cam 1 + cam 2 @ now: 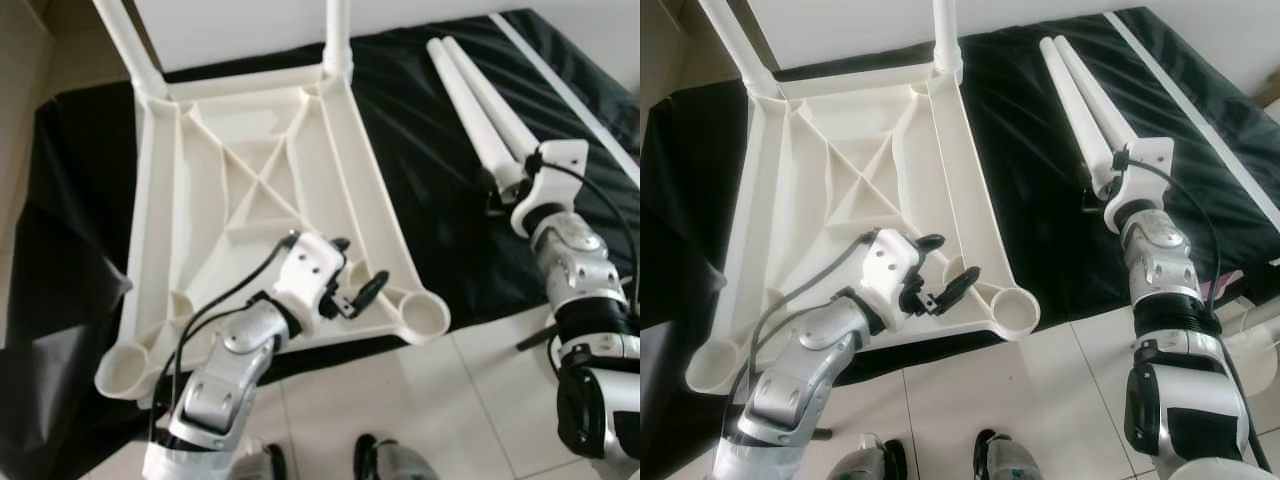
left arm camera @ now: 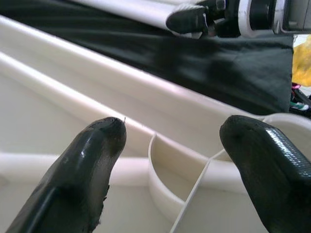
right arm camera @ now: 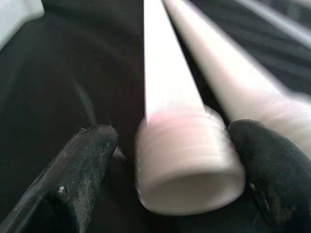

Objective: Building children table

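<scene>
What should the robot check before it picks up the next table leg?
1. Table top lying upside down on the black cloth: ok.
2. Two legs already standing in the far corners, one at: ok.
3. Near corner hole is free for a leg: ok.
4. Right gripper has its fingers either side of a loose leg, at the threaded end: ok.
5. Right fingers squeezing the leg firmly: cannot tell, the picture is blurred and a gap shows on one side.
6. Left gripper is open, above the table top near that hole, holding nothing: ok.
</scene>
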